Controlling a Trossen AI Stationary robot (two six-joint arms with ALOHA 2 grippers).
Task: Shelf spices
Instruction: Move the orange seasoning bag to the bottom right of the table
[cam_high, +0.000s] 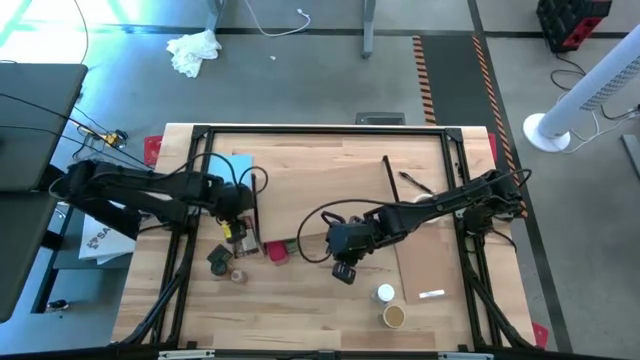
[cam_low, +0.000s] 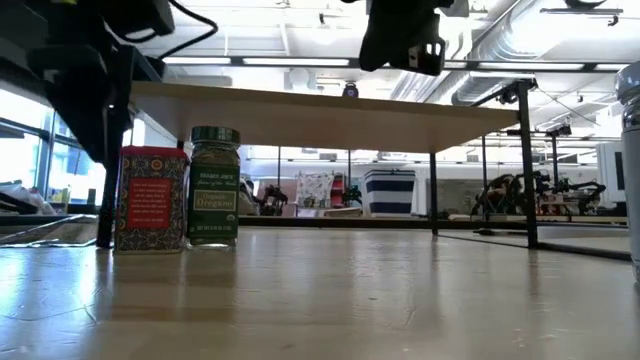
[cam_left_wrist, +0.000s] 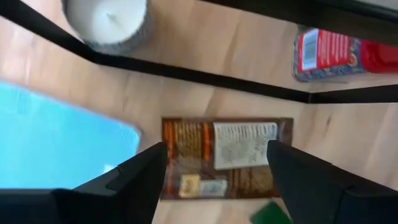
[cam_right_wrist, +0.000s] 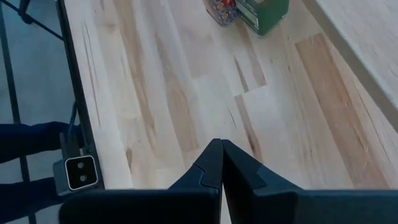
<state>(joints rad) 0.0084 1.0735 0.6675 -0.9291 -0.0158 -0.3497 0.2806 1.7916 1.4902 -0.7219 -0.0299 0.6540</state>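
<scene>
The left gripper (cam_left_wrist: 214, 168) is hovering spread-fingered over a brown spice packet (cam_left_wrist: 225, 155) — the right gripper (cam_right_wrist: 221, 163) is waiting pinched empty — with most jars sitting unshelved.

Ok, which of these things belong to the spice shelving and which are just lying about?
Job: pale wooden shelf with black wire frames; red patterned tin; green-lidded glass jar; white-topped round jar; tan-topped round jar.
Lying about: flat light-blue pad; loose thin pale board; crumpled white rag on the floor.
</scene>
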